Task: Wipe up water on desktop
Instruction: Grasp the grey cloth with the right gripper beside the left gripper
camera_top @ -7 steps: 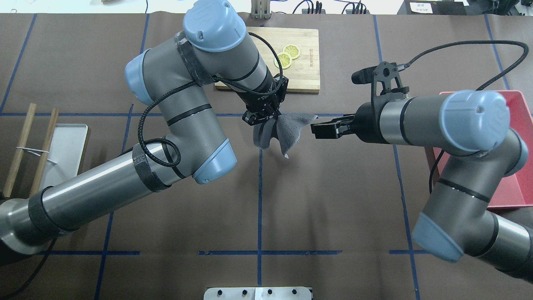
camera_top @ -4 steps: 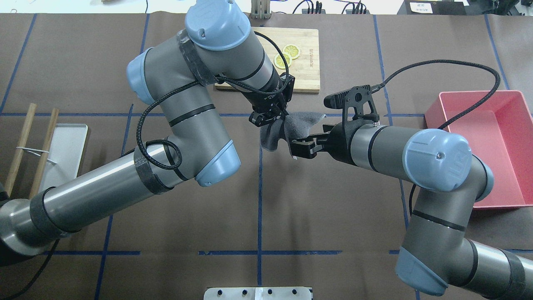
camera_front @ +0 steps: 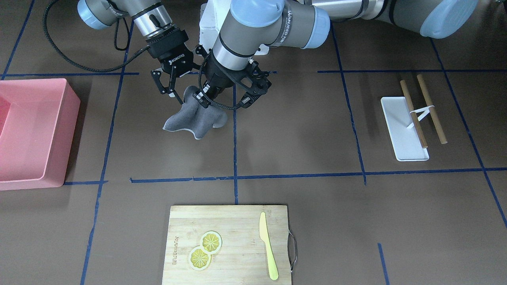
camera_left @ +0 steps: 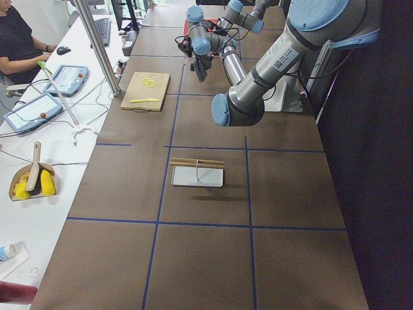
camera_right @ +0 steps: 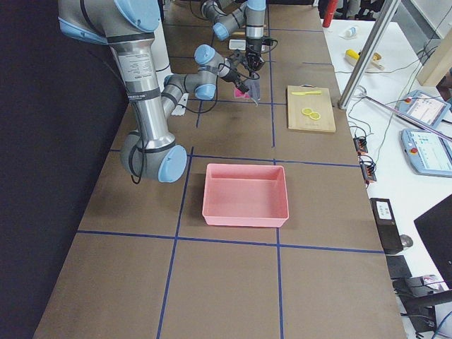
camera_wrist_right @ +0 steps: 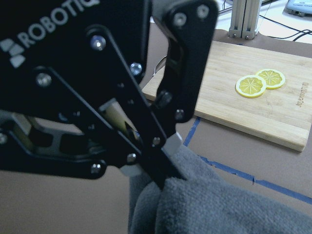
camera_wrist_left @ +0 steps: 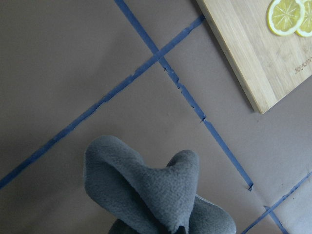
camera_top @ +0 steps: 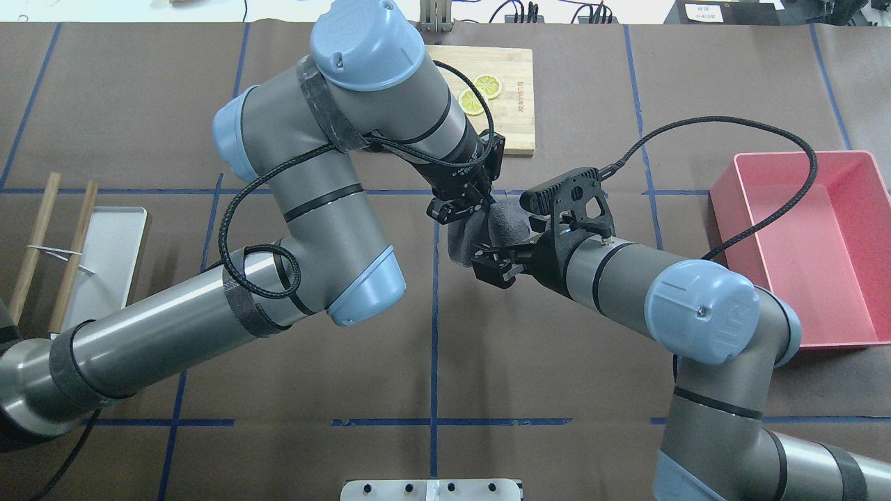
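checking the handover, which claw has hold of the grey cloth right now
The left claw pinches the top of the grey cloth; the right claw is open beside it.

"ROBOTIQ" in white on body of right gripper (camera_front: 169, 92); same word, big & tilted, on left gripper (camera_wrist_right: 158, 178), seen close-up in right wrist cam. "UR" embossed on blue joint cap (camera_top: 699, 321) of right arm. Cutting board (camera_front: 237, 253) has burnt-in brand along one edge, approx. "Joyoung", not sure. Black lettering on left arm's wrist link (camera_front: 293, 19): illeg.
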Action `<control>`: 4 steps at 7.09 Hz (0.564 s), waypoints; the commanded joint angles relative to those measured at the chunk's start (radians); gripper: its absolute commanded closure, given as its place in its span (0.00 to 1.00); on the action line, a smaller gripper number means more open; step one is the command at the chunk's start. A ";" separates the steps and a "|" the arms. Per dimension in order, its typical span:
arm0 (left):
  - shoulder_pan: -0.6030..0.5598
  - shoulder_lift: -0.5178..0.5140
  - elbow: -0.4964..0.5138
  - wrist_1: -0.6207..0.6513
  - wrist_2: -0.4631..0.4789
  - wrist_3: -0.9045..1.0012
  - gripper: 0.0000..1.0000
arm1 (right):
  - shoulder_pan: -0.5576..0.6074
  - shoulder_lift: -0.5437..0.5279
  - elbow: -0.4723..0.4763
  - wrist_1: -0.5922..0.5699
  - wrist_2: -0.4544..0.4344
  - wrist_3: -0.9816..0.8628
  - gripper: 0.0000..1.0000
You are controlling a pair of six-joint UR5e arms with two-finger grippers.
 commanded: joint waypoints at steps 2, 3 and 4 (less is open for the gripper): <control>0.033 0.008 -0.030 0.011 -0.004 -0.028 1.00 | -0.020 0.002 -0.003 0.001 -0.056 -0.013 0.02; 0.033 0.016 -0.030 0.009 -0.006 -0.034 1.00 | -0.039 0.002 -0.004 0.000 -0.087 -0.013 0.02; 0.033 0.017 -0.030 0.007 -0.013 -0.034 1.00 | -0.049 0.002 -0.006 -0.001 -0.101 -0.013 0.07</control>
